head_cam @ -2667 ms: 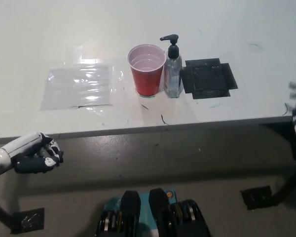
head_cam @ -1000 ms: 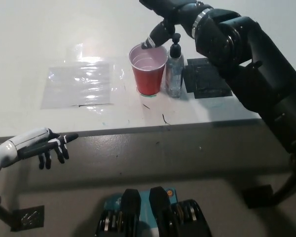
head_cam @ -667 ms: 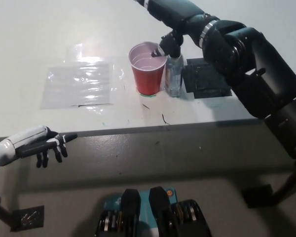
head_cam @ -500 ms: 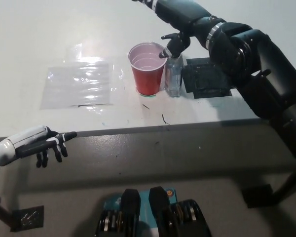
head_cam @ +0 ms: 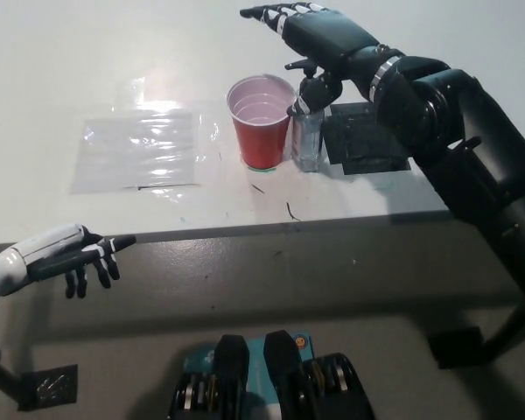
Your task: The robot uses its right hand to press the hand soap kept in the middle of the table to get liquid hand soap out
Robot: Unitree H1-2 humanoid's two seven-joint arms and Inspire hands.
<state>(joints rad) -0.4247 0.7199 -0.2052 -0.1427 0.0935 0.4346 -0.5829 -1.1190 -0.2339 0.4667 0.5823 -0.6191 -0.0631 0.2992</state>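
My right hand [head_cam: 319, 39] hovers flat, fingers stretched out and apart, thumb down over the pump of the hand soap bottle [head_cam: 308, 131], mid-table beside the red cup [head_cam: 262, 121]. My left hand [head_cam: 68, 255] rests below the table edge, fingers spread.

Red cup [head_cam: 262, 122]: upright on the table [head_cam: 70, 70], open top, pale inside, mid-table.

Clear plastic sheet [head_cam: 140, 150]: flat on the table, left of the cup and apart from it, glare on its surface.

Black mat [head_cam: 363, 144]: flat, right of the cup, partly covered from view.

Table: white top with scattered dark marks, near edge running left to right.

Floor [head_cam: 289, 289]: grey, below the near edge.
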